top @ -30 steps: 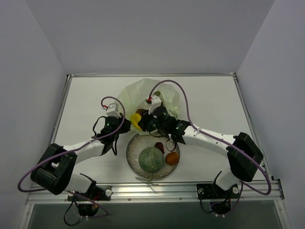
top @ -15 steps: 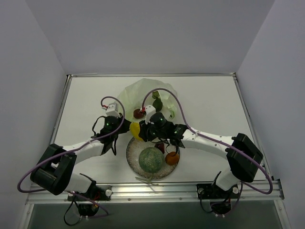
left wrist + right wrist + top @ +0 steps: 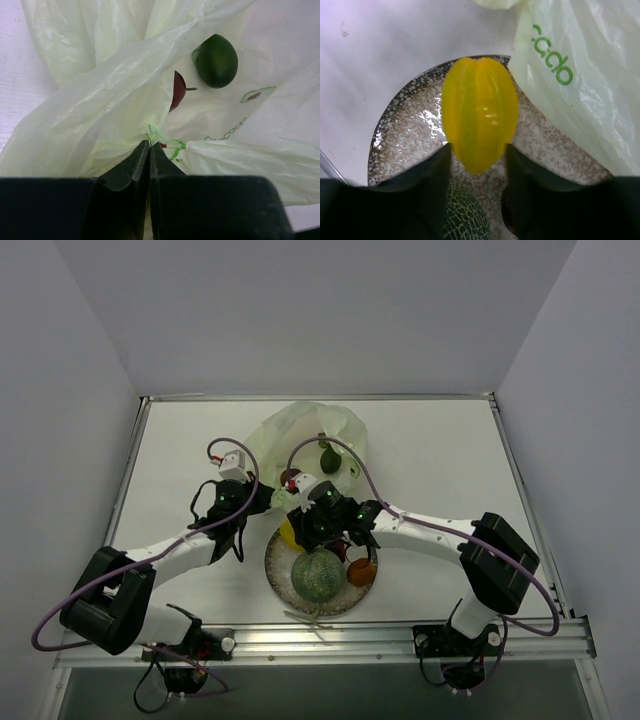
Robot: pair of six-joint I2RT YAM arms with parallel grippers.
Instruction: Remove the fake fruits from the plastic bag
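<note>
Fake fruits (image 3: 317,575) lie partly on a speckled round plate (image 3: 276,575) and partly in the plastic bag (image 3: 300,430) just behind it, near the middle of a white counter (image 3: 450,460). From above, the right arm covers part of the plate. Only the netted green melon (image 3: 465,220) and the orange (image 3: 361,572) show clearly there. The right wrist view cuts the melon off at the bottom edge. A dark red piece (image 3: 177,90) sits half hidden behind a fold of the bag, and a dark green piece (image 3: 216,60) lies uncovered on the bag's film.

The left gripper (image 3: 149,145) has its jaws closed on a pinched fold of the bag. The right gripper (image 3: 478,148) has its jaws on either side of the near tip of a ribbed yellow fruit (image 3: 479,110) lying at the plate's far rim. It is not clear whether they press it or only flank it.

Pale grey walls (image 3: 300,310) enclose the counter on three sides, and a metal rail (image 3: 350,635) runs along its near edge.

The bag's green print is creased. Only letters like "ado" and a small avocado drawing (image 3: 257,94) can be made out
</note>
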